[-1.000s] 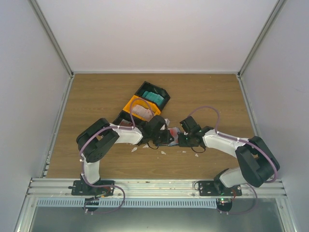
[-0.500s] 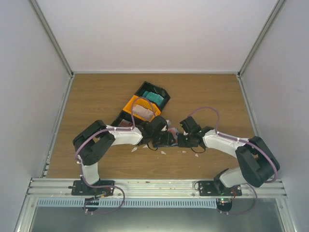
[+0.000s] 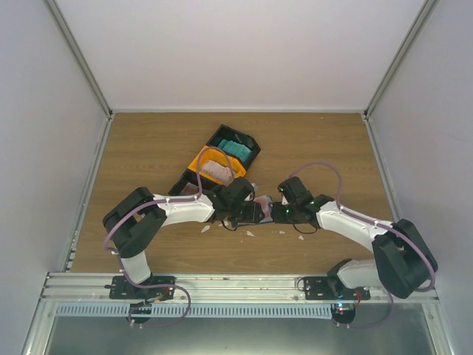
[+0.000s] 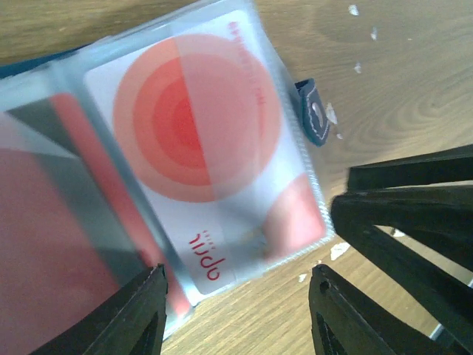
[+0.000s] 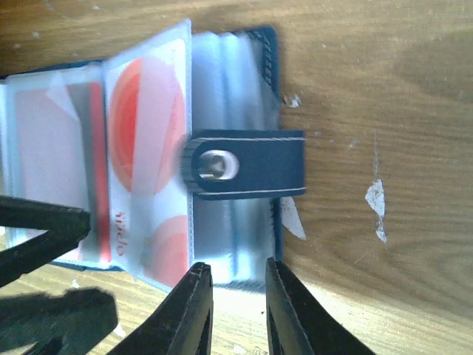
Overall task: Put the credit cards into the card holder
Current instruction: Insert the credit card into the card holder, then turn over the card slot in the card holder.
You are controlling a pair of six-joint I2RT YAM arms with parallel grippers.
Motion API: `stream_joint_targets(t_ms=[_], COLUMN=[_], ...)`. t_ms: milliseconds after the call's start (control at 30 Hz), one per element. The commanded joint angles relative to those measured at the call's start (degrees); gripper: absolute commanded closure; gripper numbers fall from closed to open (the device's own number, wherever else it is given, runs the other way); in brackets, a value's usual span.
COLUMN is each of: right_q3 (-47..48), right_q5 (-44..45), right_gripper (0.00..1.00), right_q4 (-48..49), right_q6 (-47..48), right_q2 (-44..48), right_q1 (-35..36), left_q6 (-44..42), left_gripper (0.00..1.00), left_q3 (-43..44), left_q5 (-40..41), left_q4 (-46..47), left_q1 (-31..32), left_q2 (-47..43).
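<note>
The navy card holder (image 5: 229, 96) lies open on the wood, its clear sleeves fanned out and its snap tab (image 5: 259, 166) folded across them. A white credit card with red circles (image 4: 196, 126) sits inside one clear sleeve, and a reddish card (image 4: 44, 244) fills the sleeve beside it. My left gripper (image 4: 236, 281) is open just off the sleeve's near corner, with only wood between its fingers. My right gripper (image 5: 236, 268) stands narrowly open at the holder's near edge, gripping nothing. In the top view both grippers meet over the holder (image 3: 264, 201).
An orange bin (image 3: 203, 159) with pinkish cards and a black bin (image 3: 222, 135) with teal cards stand just behind the left arm. Small white scraps (image 5: 377, 200) lie scattered on the wood around the holder. The side walls are far off.
My left gripper has opened wide and let go of the card, which stays in the sleeve. The right gripper has opened a little. The left arm's elbow has swung left and nearer.
</note>
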State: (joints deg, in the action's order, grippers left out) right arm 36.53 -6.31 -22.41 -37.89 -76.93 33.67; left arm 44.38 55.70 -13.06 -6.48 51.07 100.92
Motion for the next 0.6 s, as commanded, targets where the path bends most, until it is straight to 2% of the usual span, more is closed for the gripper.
stream_joint_targets(t_ms=[0, 67, 167, 333, 567], right_q3=[0.48, 0.72, 0.65, 0.47, 0.33], right_q5=[0.39, 0.81, 1.17, 2.22, -1.12], right_gripper=[0.75, 0.70, 0.69, 0.69, 0.67], right_q4=[-0.11, -0.42, -0.48, -0.36, 2.09], right_q6=[0.14, 0.10, -0.10, -0.43, 0.09], right_q2=[2.57, 2.74, 2.70, 3.80, 4.59], right_q1=[-0.40, -0.40, -0.45, -0.49, -0.50], left_q6=[-0.68, -1.18, -1.07, -1.53, -2.32], left_gripper=[0.47, 0.52, 0.62, 0.67, 0.82], left_q3=[0.66, 1.33, 1.73, 2.61, 4.20], left_q5=[4.22, 4.68, 5.54, 6.47, 7.31], left_q4=[-1.69, -2.19, -2.41, -2.76, -3.18], left_q1=[0.43, 0.44, 0.42, 0.35, 0.35], left_q2=[-1.33, -0.77, -0.02, 1.90, 4.46])
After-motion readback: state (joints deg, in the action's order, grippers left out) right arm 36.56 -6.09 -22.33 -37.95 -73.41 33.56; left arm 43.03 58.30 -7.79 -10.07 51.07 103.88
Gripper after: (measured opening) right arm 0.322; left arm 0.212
